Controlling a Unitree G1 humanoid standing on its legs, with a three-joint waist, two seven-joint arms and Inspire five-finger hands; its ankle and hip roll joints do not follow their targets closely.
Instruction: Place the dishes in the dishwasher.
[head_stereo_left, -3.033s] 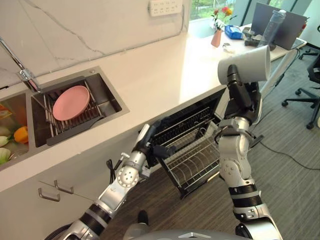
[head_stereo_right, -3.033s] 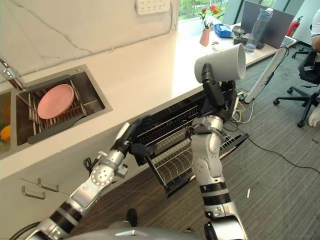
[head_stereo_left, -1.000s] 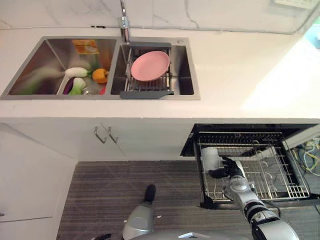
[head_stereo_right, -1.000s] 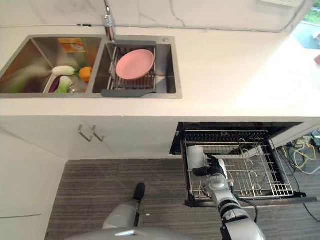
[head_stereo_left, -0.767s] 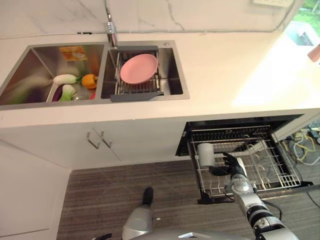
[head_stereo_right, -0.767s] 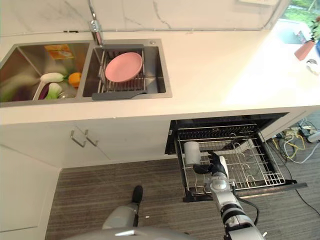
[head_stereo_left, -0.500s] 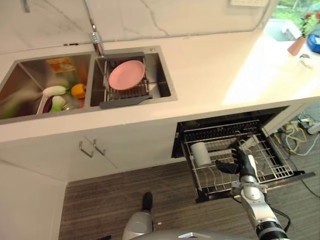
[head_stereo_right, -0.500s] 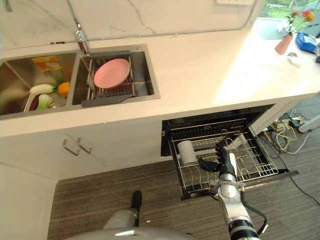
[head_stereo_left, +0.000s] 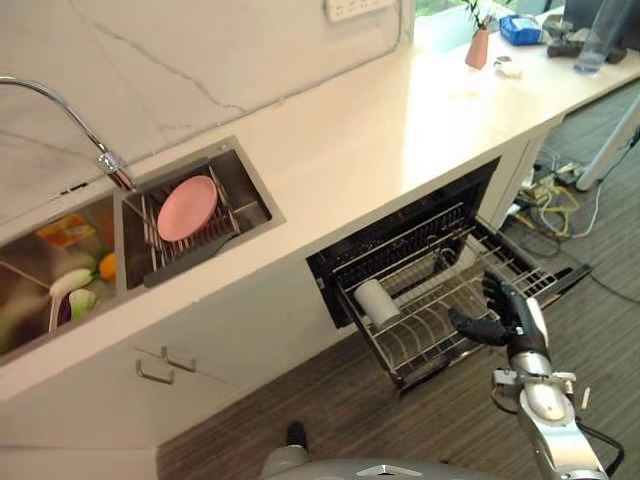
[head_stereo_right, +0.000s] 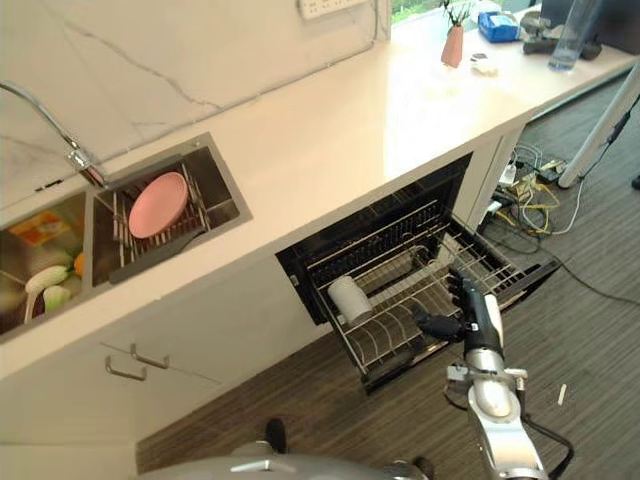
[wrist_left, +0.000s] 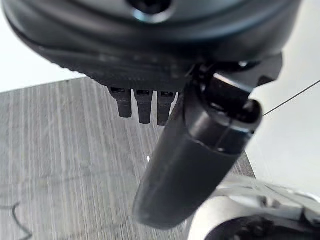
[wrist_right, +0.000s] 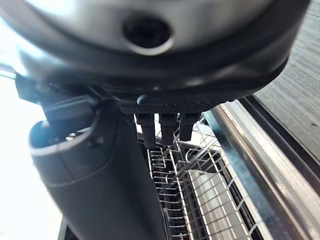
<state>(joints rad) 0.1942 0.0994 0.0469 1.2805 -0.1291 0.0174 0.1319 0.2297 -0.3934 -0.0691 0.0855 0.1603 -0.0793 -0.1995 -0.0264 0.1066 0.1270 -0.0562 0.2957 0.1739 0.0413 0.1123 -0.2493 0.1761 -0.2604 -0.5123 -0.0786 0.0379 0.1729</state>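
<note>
One cup (head_stereo_left: 377, 302) lies in the rack (head_stereo_left: 470, 268); right hand (head_stereo_left: 508, 318), fingers open and empty, should rise clear before fetching the pink plate (head_stereo_left: 187, 208).

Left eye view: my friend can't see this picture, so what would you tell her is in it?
A white cup lies on its side in the pulled-out dishwasher rack, and the robot's right hand hovers open beside the rack, holding nothing. Up on the counter, a pink plate leans in the sink.
</note>
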